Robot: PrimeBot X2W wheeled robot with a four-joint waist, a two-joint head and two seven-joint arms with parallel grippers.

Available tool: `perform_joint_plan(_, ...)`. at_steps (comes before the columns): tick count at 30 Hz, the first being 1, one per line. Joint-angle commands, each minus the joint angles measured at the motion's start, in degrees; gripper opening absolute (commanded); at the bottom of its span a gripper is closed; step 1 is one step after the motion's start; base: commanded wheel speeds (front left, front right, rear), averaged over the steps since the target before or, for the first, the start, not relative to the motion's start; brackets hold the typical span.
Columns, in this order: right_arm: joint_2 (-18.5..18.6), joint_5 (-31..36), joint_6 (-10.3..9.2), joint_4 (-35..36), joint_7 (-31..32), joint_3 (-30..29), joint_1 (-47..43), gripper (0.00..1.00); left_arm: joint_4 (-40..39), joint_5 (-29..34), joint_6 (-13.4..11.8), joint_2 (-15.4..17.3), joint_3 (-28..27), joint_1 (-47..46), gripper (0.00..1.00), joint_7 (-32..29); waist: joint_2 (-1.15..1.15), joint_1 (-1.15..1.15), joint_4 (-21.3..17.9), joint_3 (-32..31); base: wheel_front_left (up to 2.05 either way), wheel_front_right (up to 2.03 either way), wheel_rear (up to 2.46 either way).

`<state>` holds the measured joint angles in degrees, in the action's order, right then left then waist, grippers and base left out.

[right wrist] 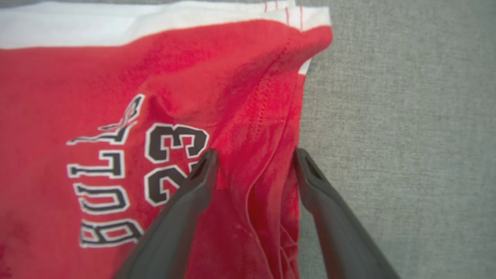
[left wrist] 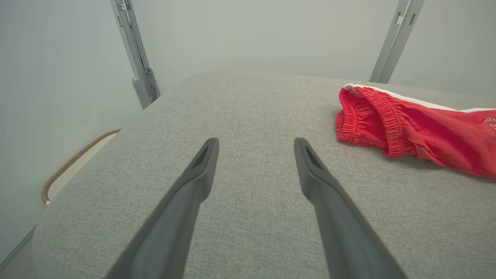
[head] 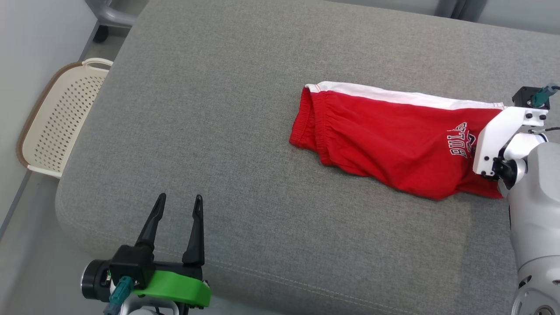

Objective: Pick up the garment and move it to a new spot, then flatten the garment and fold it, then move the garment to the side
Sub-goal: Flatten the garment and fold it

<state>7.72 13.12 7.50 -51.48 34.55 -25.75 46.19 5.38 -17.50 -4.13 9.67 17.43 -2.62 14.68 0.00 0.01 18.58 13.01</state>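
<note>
We are logging the left gripper [head: 180, 197] nearest us, hovering over the grey cushion's [head: 218, 109] front edge, jaws spread wide and holding nothing. The red shorts [head: 385, 140] are lying rumpled on the cushion's right half. The right gripper [right wrist: 255, 153] is hanging over their hem, jaws wide, straddling a fabric ridge without pinching it.

garment [head: 385, 144]: red, white side band, black white-outlined lettering and "23" | surface [head: 218, 131]: grey woven fleck, pale stitched seam | basket [head: 57, 118]: cream, dotted perforations, brown rim | left end effector [head: 180, 197]: black fingers, green mount | right end effector [right wrist: 255, 153]: dark grey fingers, white bracket
</note>
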Motion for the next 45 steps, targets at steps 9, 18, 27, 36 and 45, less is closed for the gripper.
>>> perform_joint_plan(9, 0.21, 3.63, -0.07, -2.28, 0.30, -2.96, 0.53, 1.00, 0.33, 0.06, -0.23, -0.07, 0.12, -1.11, 1.00, 0.32, 0.00, -0.01, 0.23, 0.89, 0.00, 0.00, 0.00)
perform_joint_plan(18, 1.39, 6.82, -0.13, -2.42, 2.35, -4.04, -0.42, 1.00, 0.83, -0.55, -0.23, -0.15, 0.11, -1.42, 1.00, 0.40, 0.00, -0.01, -0.28, 1.29, 0.00, 0.00, 0.00)
perform_joint_plan(27, -0.75, 5.08, -0.06, -3.60, 1.78, -5.39, -0.54, 0.98, 1.02, -0.92, -0.15, 0.18, 0.25, -1.55, 1.00, 0.45, 0.00, -0.01, -0.57, 1.39, 0.00, 0.00, 0.00)
perform_joint_plan(36, -1.75, 3.23, -0.07, -6.24, 1.66, -6.80, -0.10, 0.00, 1.72, -1.33, 0.11, 0.15, 0.63, -1.86, 1.00, 0.44, 0.00, -0.01, 0.24, 1.48, 0.00, 0.00, 0.00)
perform_joint_plan(45, 1.03, 4.76, -0.09, -6.23, 0.65, -5.21, 0.50, 0.00, 2.06, -1.72, -0.51, 0.20, 1.00, -0.84, 1.00, 0.44, 0.00, -0.01, -0.29, -0.67, 0.00, 0.00, 0.00)
